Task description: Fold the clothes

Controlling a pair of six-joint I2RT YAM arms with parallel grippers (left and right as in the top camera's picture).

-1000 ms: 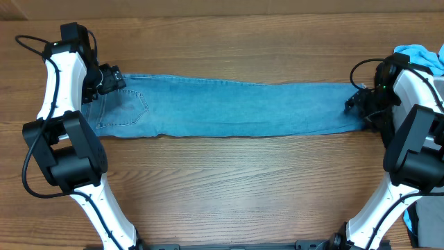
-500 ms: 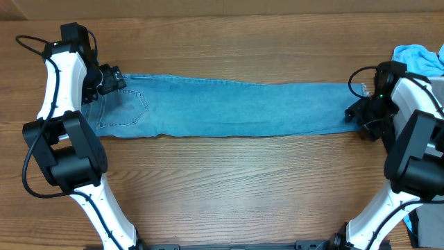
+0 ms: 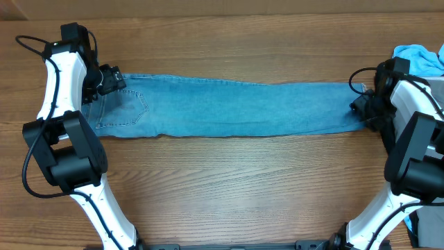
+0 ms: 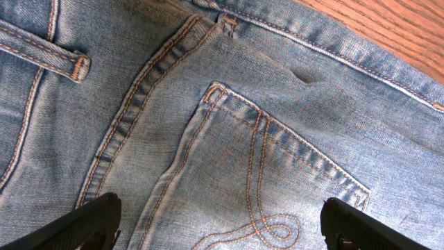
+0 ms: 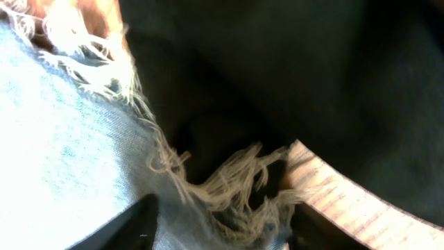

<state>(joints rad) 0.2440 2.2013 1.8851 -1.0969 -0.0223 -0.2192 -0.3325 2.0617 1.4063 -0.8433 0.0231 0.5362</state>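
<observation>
While the jeans [image 3: 229, 107] lie stretched flat across your worktop [image 3: 229, 187], your left hand [image 4: 220, 226] gapes wide above the back pocket [image 4: 277, 180]; your right hand [image 5: 218, 226] straddles the frayed hem [image 5: 229, 173], grip unclear.

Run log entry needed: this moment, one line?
jeans: laid flat; left gripper: open over back pocket; right gripper: closing on frayed hem

Overhead: waist end of jeans [image 3: 229, 107] partly covered by left hand [image 3: 111, 78], left of frame; hem end hidden under right hand [image 3: 362, 105], right of frame. Sky-blue garment [image 3: 420, 57] cut off by right edge, upper right.

Left wrist view: fingers [image 4: 83, 222] and pocket [image 4: 277, 180] clipped by bottom edge.

Right wrist view: blurred (too close). Frayed hem [image 5: 229, 180] near bottom edge; whether right hand grips it, cannot tell. Dark mass [image 5: 291, 69] in upper right unidentifiable.
</observation>
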